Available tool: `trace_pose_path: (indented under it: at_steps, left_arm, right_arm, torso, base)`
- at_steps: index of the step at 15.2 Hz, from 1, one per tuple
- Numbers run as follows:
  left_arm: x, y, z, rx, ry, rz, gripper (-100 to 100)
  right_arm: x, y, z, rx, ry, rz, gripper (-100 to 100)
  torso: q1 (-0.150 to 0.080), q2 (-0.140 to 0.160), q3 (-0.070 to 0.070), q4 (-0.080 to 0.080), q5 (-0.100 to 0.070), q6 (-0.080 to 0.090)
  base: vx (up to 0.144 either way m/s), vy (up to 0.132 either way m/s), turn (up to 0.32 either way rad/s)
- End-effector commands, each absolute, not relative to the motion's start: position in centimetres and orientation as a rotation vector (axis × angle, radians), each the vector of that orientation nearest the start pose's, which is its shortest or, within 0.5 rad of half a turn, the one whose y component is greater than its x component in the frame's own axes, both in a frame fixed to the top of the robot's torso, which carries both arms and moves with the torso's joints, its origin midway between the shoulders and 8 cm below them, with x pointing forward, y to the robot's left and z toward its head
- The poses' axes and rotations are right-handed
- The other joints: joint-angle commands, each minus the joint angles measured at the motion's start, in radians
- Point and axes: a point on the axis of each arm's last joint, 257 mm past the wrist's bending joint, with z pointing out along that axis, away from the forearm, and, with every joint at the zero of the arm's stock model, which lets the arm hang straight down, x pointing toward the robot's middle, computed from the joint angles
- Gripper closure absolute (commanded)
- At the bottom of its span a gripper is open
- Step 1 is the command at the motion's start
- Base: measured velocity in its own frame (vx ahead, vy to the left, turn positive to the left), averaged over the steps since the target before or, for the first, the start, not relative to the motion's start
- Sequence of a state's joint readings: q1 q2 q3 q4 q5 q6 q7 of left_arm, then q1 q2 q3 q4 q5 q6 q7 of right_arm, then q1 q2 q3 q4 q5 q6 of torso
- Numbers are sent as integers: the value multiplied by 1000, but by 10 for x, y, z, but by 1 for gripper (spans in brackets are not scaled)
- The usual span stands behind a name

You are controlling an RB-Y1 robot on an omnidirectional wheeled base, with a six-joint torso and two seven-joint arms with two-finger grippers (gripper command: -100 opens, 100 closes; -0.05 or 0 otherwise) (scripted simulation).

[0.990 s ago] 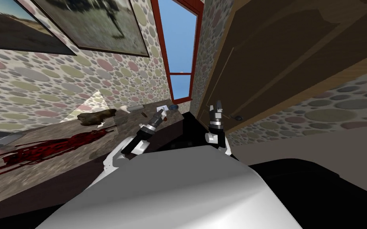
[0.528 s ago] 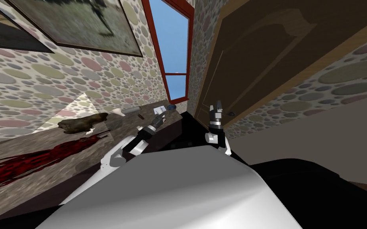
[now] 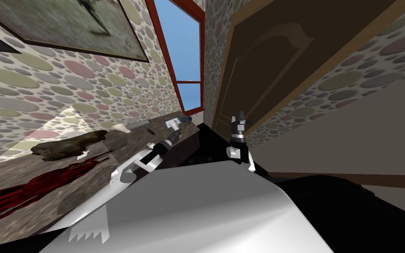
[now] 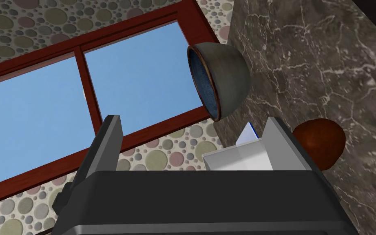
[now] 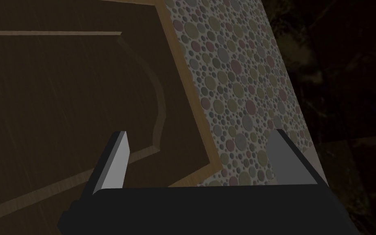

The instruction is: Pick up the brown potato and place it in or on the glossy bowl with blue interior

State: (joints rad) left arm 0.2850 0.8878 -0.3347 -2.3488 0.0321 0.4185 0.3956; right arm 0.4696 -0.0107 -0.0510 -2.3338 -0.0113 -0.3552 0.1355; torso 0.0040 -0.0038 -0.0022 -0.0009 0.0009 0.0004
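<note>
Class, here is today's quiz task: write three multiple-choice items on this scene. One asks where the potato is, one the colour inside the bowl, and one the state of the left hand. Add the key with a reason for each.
1. Where does the potato lie?
A. Inside the bowl
B. On the marbled countertop
C. On the floor

2. What colour is the bowl's inside?
A. Red
B. Green
C. Blue

3. What state is the left hand in?
A. Open, holding nothing
B. Shut on the potato
C. Shut on the bowl

Key:
1 B: the left wrist view shows the potato on the countertop, apart from the bowl and just outside one finger.
2 C: the rim opens onto a blue inner face, and the outside is grey.
3 A: the two fingers stand wide apart, pressing nothing.
</note>
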Motion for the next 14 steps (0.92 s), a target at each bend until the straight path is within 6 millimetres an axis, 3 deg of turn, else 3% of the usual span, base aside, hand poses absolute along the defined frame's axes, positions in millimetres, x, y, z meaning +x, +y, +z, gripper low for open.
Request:
trace_pose_path:
  at_steps: [1,5,6,8,9,14]
  left_arm:
    - [400,191,-189,-888,1857,-1104,-100]
    - [398,203,-206,-922,1898,-1039,-100]
    - [397,214,-219,-946,1932,-986,-100]
    - [396,216,-222,-955,1935,-970,-100]
    - [394,229,-235,-983,1965,-908,-100]
    - [388,262,-261,-1046,2015,-758,-100]
  right_arm:
    - [356,-295,32,649,687,1130,0]
    - [356,-295,32,649,688,1130,0]
    - [356,-295,32,649,688,1130,0]
    - [356,-295,32,649,688,1130,0]
    - [356,-295,32,649,688,1130,0]
    - [356,-295,32,649,688,1130,0]
  torso:
    - [0,0,0,0,0,0]
    - [0,-1,0,0,0,0]
    - [0,-1,0,0,0,-1]
    - [0,-1,-1,0,0,0]
    - [-1,-1,-1,0,0,-1]
    - [0,-2,-1,0,0,0]
  base:
    - [4,30,-200]
    - [4,26,-124]
    - [7,21,-150]
    - [8,22,-140]
    - [13,18,-200]
    - [19,30,-193]
